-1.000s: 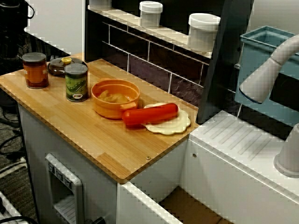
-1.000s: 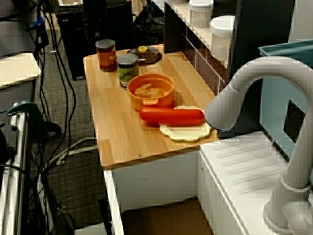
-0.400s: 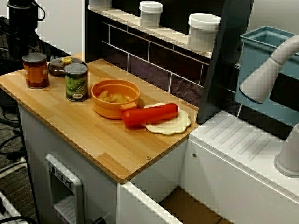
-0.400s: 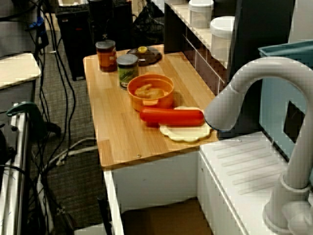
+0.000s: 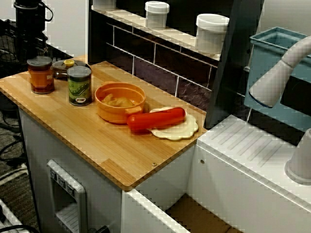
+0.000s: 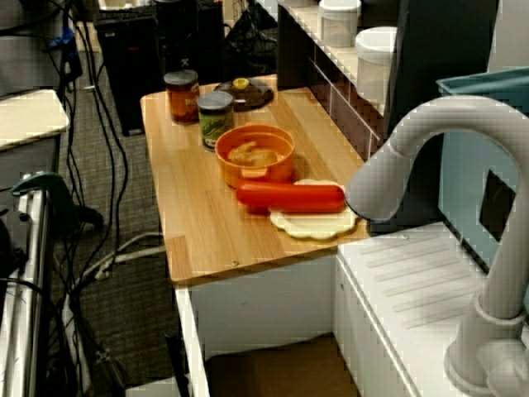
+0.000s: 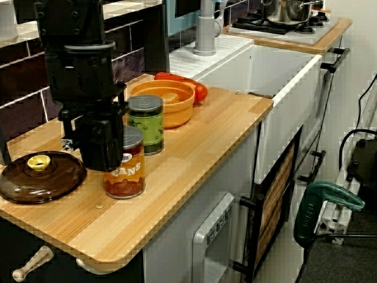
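Where black pincer (image 7: 101, 154) overlaps cylindrical red tin (image 7: 126, 177), grip cannot be told; green tin (image 7: 146, 127) beside

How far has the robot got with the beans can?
Reaching looks done: the gripper is down at the beans can, in front of it. The can stands upright on the wooden counter beside the green can, not lifted. Whether the jaws grip it is hidden. Lifting is not yet done.

The wooden counter (image 5: 97, 145) bears a jar (image 5: 41, 75), can (image 5: 79, 86), lid (image 7: 41, 177), orange bowl (image 5: 114, 114) and plate (image 5: 178, 130).
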{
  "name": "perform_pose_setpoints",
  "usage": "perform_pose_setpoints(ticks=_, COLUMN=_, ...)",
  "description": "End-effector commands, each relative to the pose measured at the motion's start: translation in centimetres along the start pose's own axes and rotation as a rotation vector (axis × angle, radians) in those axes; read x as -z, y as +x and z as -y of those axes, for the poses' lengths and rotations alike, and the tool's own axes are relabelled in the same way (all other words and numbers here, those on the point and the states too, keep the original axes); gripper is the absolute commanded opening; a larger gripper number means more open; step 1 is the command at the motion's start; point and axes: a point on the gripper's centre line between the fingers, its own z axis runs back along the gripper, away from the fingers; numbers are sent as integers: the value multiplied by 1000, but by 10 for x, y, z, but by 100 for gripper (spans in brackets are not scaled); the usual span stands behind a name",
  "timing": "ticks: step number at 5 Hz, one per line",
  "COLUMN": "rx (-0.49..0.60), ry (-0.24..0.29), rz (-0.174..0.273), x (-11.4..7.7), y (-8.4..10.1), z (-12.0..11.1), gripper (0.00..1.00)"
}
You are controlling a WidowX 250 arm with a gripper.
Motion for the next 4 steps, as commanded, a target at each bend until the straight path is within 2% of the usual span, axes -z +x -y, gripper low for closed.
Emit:
perform_pose_setpoints(ticks=1, rx=22, ry=-3, rz=38, x=-23, y=-5, z=3, gripper=0)
perform_pose_setpoints(ticks=4, rx=34, ry=-71, rz=15, x=-29, y=-9, z=17, gripper=0)
